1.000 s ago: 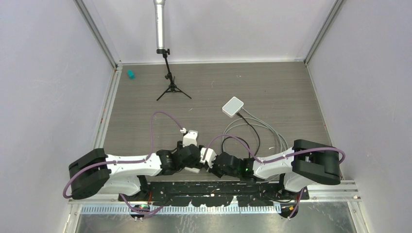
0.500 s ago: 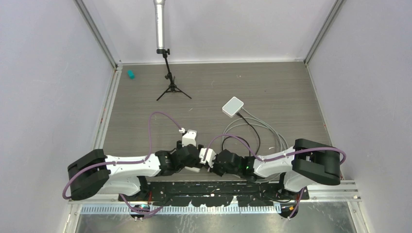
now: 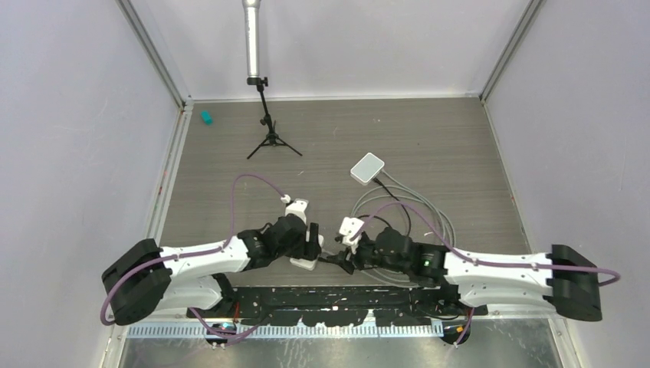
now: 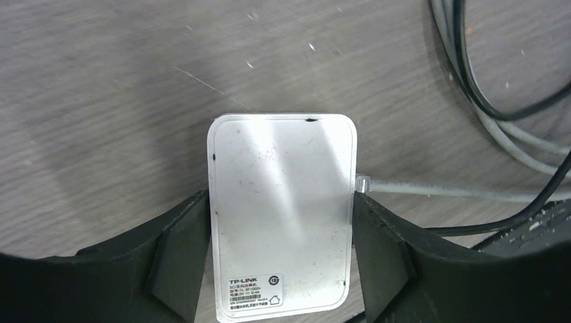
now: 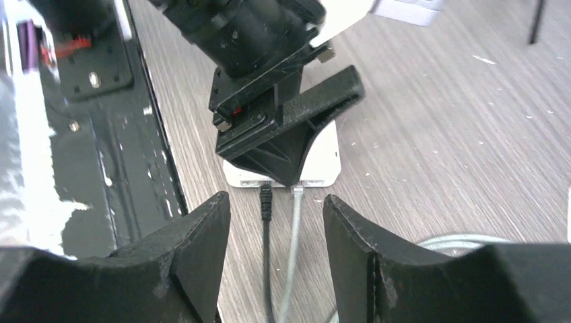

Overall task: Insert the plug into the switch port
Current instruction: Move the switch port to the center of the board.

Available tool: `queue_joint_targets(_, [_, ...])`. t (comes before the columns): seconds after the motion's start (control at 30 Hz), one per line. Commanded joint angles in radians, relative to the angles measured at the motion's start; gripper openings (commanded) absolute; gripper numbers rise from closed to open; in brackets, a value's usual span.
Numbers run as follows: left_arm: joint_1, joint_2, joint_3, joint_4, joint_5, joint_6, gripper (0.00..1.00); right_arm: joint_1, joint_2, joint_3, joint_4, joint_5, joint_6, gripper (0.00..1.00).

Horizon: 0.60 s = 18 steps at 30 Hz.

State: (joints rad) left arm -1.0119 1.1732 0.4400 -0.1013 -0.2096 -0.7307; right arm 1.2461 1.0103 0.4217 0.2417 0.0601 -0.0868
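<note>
While lying on the worktop [image 4: 101, 101], the switch [image 4: 279, 161] is being clamped by the left hand [image 4: 279, 200]; the right hand [image 5: 276, 204] is hanging spread wide. The grey plug [image 5: 296, 191] is sitting in a port. "TP-LINK" is showing; smaller print is blurring out.

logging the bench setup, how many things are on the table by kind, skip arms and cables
white boxes: 2, the switch and a far box
black tripod: 1
teal object: 1
total: 4
</note>
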Motion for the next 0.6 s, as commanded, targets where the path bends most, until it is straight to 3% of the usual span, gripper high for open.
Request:
queue_joint_targets(0.0, [0.119, 0.023, 0.024, -0.019, 0.085, 0.094, 0.63, -0.003, -0.164, -0.035, -0.017, 0.205, 0.238, 0.60])
queue_joint_targets(0.13, [0.233, 0.101, 0.098, -0.015, 0.113, 0.182, 0.64, -0.008, -0.253, -0.009, -0.049, 0.404, 0.430, 0.62])
queue_joint_targets(0.3, [0.341, 0.249, 0.244, -0.010, 0.141, 0.260, 0.64, -0.018, -0.183, 0.162, -0.387, 0.622, 0.561, 0.62])
queue_joint_targets(0.57, [0.465, 0.421, 0.420, -0.002, 0.148, 0.330, 0.67, -0.109, -0.035, 0.358, -0.723, 0.589, 0.735, 0.71])
